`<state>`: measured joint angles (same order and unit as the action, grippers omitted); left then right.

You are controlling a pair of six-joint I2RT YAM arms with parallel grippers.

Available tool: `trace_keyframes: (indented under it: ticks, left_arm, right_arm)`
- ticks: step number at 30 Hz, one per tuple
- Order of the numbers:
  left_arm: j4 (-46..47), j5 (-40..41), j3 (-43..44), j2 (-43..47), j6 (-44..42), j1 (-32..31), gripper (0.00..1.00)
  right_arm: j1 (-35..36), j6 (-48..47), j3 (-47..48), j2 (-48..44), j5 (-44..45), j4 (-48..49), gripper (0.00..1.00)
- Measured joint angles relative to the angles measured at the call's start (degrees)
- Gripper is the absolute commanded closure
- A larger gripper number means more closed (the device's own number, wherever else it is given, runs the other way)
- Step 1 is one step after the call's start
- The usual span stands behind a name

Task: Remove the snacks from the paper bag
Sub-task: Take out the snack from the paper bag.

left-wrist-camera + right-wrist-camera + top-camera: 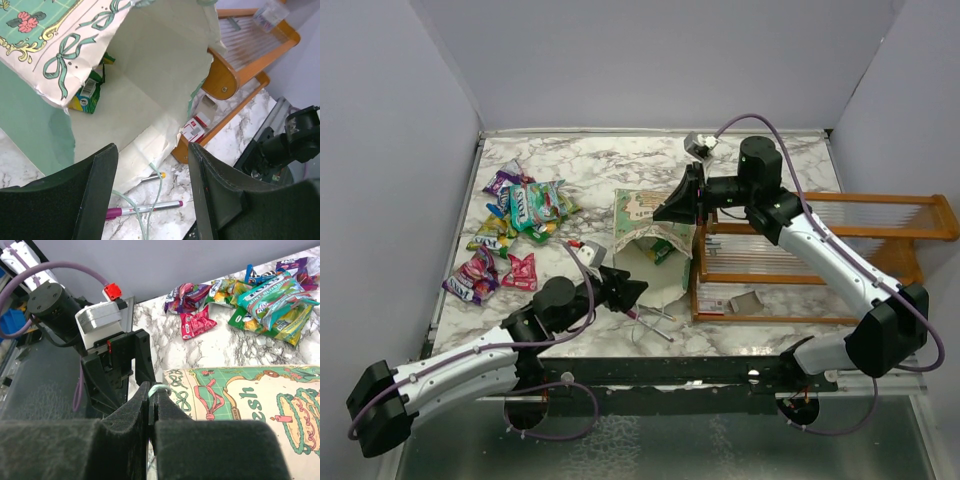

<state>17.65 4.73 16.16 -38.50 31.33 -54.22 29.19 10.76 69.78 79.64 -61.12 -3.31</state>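
Mint-green paper bag [645, 225] lay tipped over, mouth toward the left hand [150, 150].
Its string handle [159, 388] sat pinched in the right hand [151, 390]; the left hand gaped empty before a green snack packet [90, 90] deep inside. A snagging reach could tear the paper or pull the handle free. Pens [145, 207] lay at the mouth, with the wooden rack [820, 260] just beside.

I work over a white marble table [760, 160] veined in grey, with pale walls [650, 60] on the left, far and right sides. On my right stands an orange wooden rack [880, 200] holding clear ribbed panels. A small red and white box [195, 127] lies in its near left corner. Near me, on the marble, lies a thin pen [145, 208] with a pink end, and a second pen's tip [152, 176] shows just beyond it.
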Motion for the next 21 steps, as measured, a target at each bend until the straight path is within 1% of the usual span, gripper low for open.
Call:
trace_keyframes:
  ticks: [4, 7, 11, 14, 17, 19, 21]
  left_arm:
    - [-0.07, 2.6, 0.11, -0.9, -1.57, -2.12, 0.4]
    - [-0.13, 5.99, 0.79, -2.97, -3.34, -5.92, 0.4]
    - [-0.5, 12.39, 3.87, -8.83, -7.32, -11.98, 0.4]
    - [-0.55, 17.33, 7.13, -14.67, -11.43, -14.38, 0.48]
    - [-0.76, 21.46, 10.49, -21.31, -15.89, -14.53, 0.53]
    - [-1.05, 24.11, 12.92, -26.75, -19.34, -14.51, 0.59]
    - [-0.76, 25.81, 14.25, -30.71, -22.14, -14.53, 0.61]
  right_arm:
    - [-0.04, 1.57, 0.0, 0.04, 0.74, 0.35, 0.99]
    - [-0.04, 2.73, 0.37, 0.52, 0.9, 0.39, 0.99]
    - [-0.04, 4.11, 2.05, 1.9, 0.9, 0.55, 0.99]
    - [-0.04, 4.63, 2.08, 1.9, 0.92, 1.27, 0.99]
    - [-0.04, 5.29, 2.08, 1.9, 1.25, 2.03, 0.99]
    - [-0.04, 5.73, 2.21, 1.9, 1.66, 2.36, 0.99]
    - [-0.04, 6.4, 2.32, 1.9, 1.77, 2.91, 0.99]
